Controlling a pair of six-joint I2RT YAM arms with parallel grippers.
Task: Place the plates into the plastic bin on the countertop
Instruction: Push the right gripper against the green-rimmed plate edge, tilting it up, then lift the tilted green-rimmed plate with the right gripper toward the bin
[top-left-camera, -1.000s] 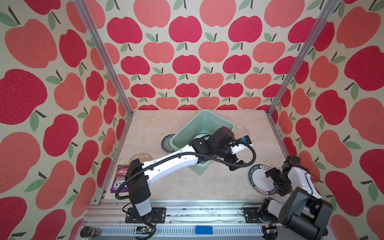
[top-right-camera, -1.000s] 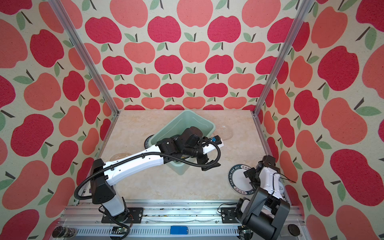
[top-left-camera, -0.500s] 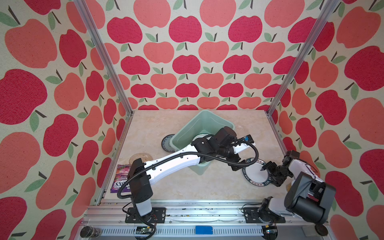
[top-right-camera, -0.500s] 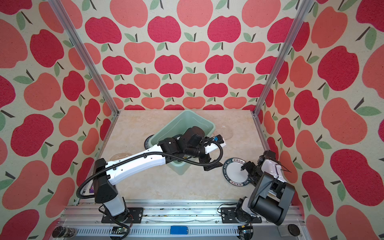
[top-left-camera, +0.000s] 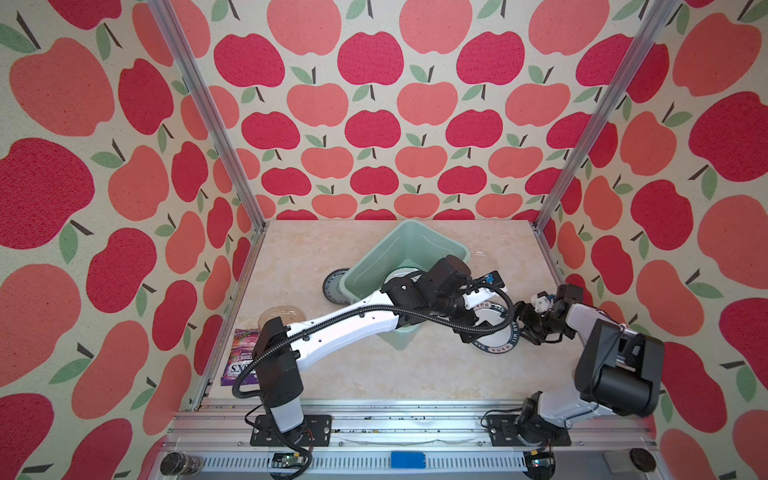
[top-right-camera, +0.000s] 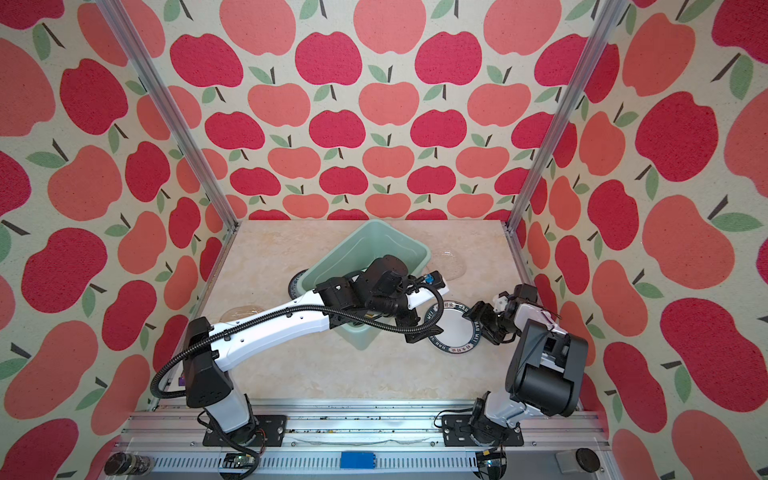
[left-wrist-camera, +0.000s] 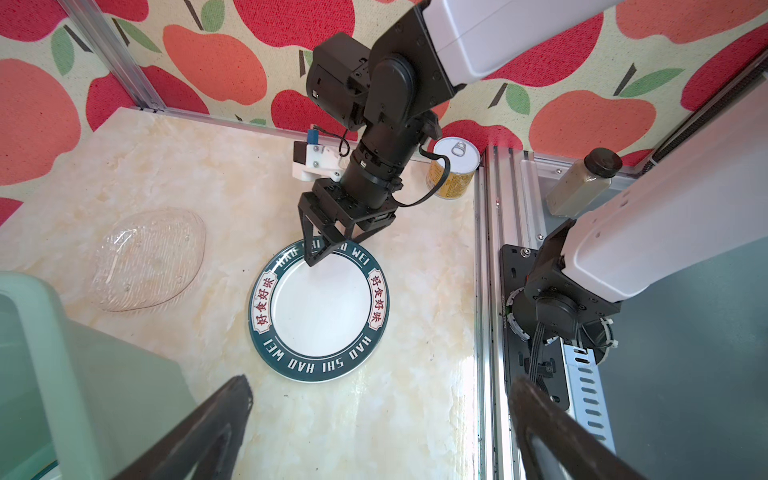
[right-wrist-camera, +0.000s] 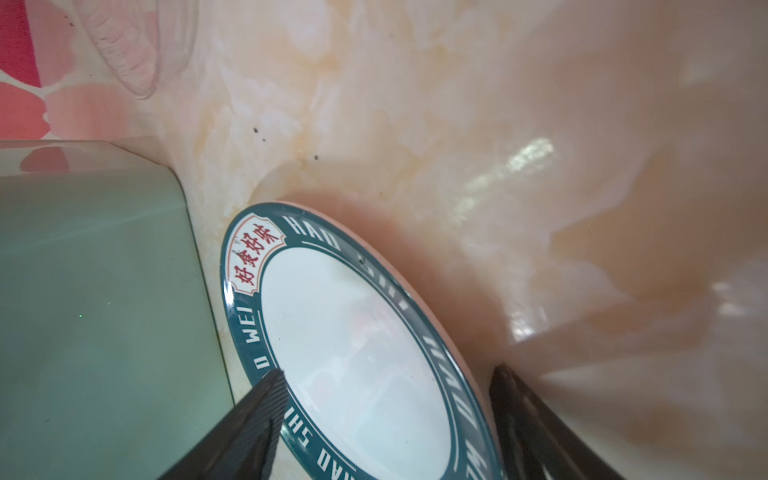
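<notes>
A: Right gripper (right-wrist-camera: 388, 370) state?
B: Jaws stood apart, straddling the rim of the lettered plate (right-wrist-camera: 353, 353). 1 finger sat over the white centre and 1 outside the rim. A gap showed at the outer finger, so it was not clamped.

A: Where was that plate?
B: On the counter (top-left-camera: 311, 257), just beside the bin (top-left-camera: 374, 257) at its near right corner. A thin strip of counter showed between them in the right wrist view. Flat or tipped: could not tell.

A: Left gripper (left-wrist-camera: 382, 382)?
B: Spread wide, nothing between the jaws. It hovered over the counter close to the lettered plate (left-wrist-camera: 320, 309), with the bin wall (left-wrist-camera: 83, 374) alongside.

A: Anything in the bin?
B: 1 white plate (top-left-camera: 397, 275) with a dark rim, mostly hidden by the left arm (top-left-camera: 353, 324).

A: Plates outside?
B: 3 more noted. The dark plate (top-left-camera: 334, 284) lay against the bin's left side, partly hidden by it. One clear plate (left-wrist-camera: 149, 259) lay on the counter to the right of the bin, apart from the lettered plate, and another to the left near the snack bag.
</notes>
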